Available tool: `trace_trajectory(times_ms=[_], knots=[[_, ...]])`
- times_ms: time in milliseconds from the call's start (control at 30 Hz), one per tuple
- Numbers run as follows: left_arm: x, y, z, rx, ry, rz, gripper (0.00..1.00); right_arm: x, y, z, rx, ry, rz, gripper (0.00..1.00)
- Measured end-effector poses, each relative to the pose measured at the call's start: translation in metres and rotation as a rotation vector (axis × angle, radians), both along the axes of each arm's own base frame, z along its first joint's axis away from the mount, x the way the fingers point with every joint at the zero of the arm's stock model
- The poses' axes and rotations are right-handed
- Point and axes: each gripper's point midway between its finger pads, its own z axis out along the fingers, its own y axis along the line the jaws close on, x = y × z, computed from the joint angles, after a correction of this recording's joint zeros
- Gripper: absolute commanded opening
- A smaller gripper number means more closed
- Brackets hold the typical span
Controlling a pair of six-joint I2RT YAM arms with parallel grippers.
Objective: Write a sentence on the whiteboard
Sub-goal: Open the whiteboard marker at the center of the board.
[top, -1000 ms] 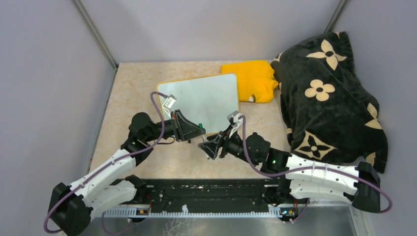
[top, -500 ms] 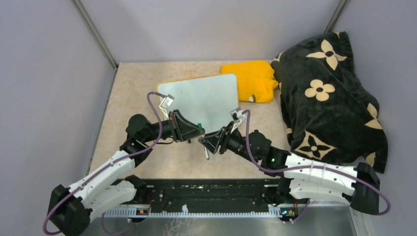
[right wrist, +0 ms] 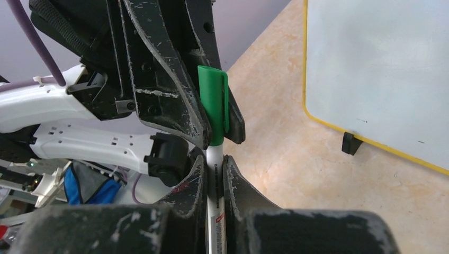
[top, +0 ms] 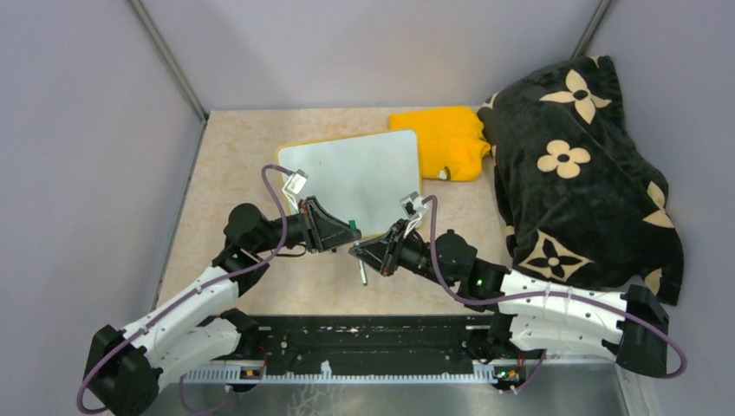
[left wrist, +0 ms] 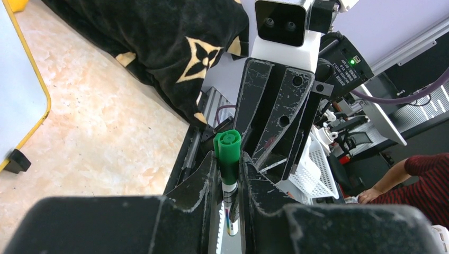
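Right wrist shows the right claw point(right wrist: 214, 165) clenched on the marker point(right wrist: 214, 152), left claw point(right wrist: 218, 133) gripping its green cap point(right wrist: 212, 95), beside the whiteboard point(right wrist: 381, 69).

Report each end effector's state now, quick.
Left end effector: closed on the marker's green cap.
Right end effector: closed on the marker's white barrel.

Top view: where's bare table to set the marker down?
Free: table strip left of the whiteboard; patch between the marker and the base rail. Crowded: whiteboard's near edge, where left gripper and right gripper both clamp the marker; black blanket covers the right.
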Motion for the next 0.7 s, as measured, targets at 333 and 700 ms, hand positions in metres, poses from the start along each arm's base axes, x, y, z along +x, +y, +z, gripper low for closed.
trace_trajectory(times_ms=[333, 700], knots=[[0.003, 0.000, -0.005, 0.010, 0.021, 0.031, 0.00, -0.001, -0.002, -0.006, -0.007, -0.011, 0.000, 0.00], [0.010, 0.012, -0.010, 0.028, 0.056, 0.172, 0.00, -0.001, -0.005, -0.010, -0.006, -0.034, 0.002, 0.00]])
